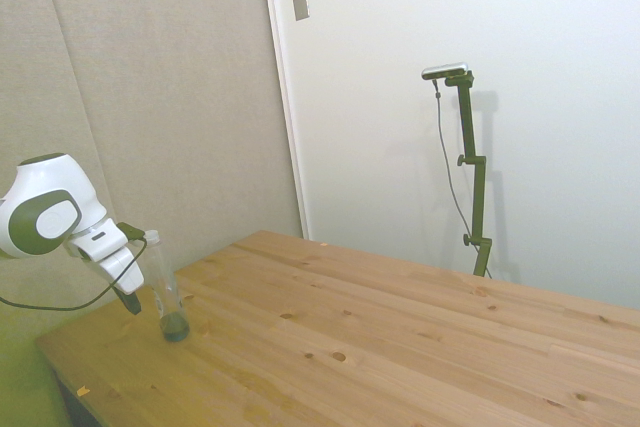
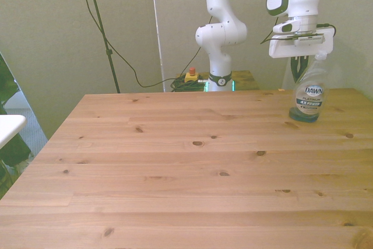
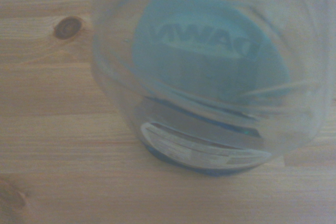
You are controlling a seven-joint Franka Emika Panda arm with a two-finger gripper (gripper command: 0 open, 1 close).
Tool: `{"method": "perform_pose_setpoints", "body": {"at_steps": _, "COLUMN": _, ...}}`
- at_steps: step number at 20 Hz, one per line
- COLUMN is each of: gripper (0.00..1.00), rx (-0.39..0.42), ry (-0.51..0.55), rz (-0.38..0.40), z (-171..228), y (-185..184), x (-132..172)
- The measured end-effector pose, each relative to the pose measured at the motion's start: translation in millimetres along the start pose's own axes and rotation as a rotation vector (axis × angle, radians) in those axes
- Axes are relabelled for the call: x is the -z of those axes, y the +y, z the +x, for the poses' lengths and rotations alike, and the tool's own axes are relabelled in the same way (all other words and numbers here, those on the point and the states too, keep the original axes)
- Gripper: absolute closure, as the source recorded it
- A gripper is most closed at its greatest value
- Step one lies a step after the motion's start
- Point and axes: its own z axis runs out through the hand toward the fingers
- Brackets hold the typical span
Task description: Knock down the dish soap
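The dish soap [image 2: 309,96] stands upright near the table's far edge on the front view's right. It is a clear bottle with a pale label and dark green-blue liquid at its base. In the side view the dish soap [image 1: 168,292] stands near the table's left end. My gripper [image 2: 304,73] hangs just behind its neck and looks nearly closed. One dark finger [image 2: 295,69] shows beside the neck; the other is partly hidden by the bottle. From the side, the gripper [image 1: 132,301] sits close beside the bottle, with no contact visible. The blurred dish soap [image 3: 205,77] fills the wrist view.
The wooden table [image 2: 175,161] stretches wide toward the camera and the front view's left. A red button with cables [image 2: 191,76] lies on a wooden stand behind the table. A white object [image 2: 9,125] pokes in at the front view's left edge.
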Motion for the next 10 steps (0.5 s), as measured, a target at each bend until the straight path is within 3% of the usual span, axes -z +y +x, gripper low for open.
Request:
{"method": "perform_pose_setpoints", "body": {"at_steps": 6, "gripper": 1.00, "rx": -0.006, "ry": 0.042, "rz": 0.025, "z": 4.6, "y": -25.4, "x": 2.3}}
{"method": "perform_pose_setpoints", "body": {"at_steps": 10, "gripper": 1.00, "rx": -0.031, "ry": 0.093, "rz": 0.045, "z": 29.9, "y": -50.3, "x": -6.8}}
